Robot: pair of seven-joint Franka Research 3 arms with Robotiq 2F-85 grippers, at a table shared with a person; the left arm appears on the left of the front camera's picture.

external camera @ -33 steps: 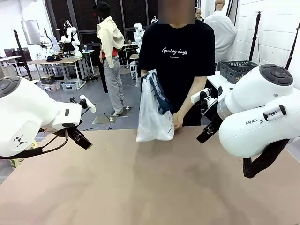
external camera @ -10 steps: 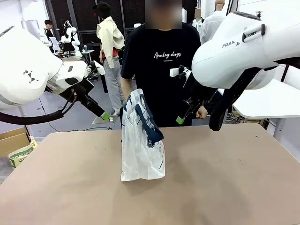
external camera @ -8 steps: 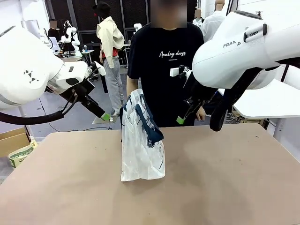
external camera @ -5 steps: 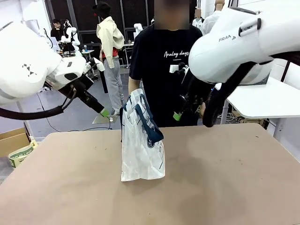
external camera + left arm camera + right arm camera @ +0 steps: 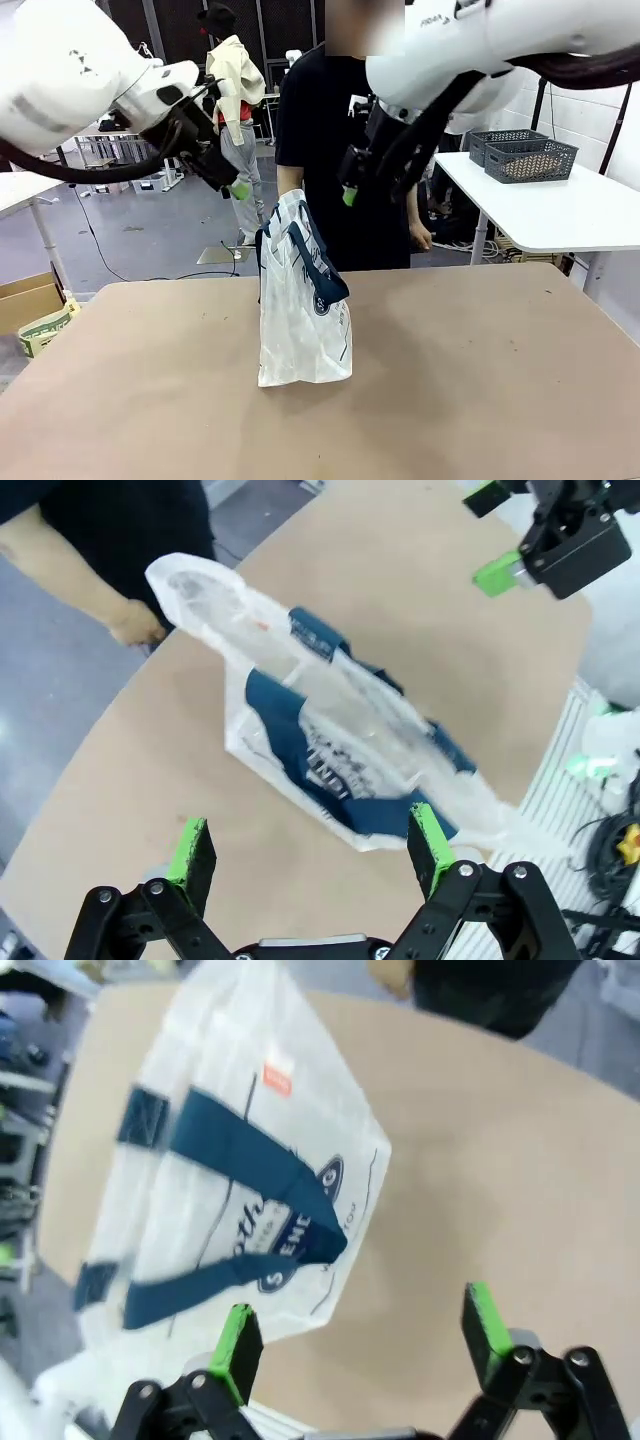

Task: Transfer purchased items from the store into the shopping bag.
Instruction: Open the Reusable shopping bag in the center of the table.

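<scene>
Front view shows the brown tabletop (image 5: 480,400). On it, a little left of the middle, the shopping bag (image 5: 300,330) stands upright. Its navy handles hang down over the front side, next to the round navy logo.

Above the bag and apart from it, the left gripper (image 5: 238,190) hangs at the left side and the right gripper (image 5: 348,194) at the right side. Both point down toward the top of the bag. In the wrist views each gripper has its green pads wide apart with nothing between them, so both are open and empty, and the bag is seen below them.

Behind the bag, at the far edge of the tabletop, stands a person in a black T-shirt (image 5: 335,150). One hand (image 5: 135,625) of the person is just beside the top corner of the bag; whether it touches the bag cannot be told.

Far right, a dark grey basket (image 5: 528,158) sits on a white table (image 5: 560,215).
</scene>
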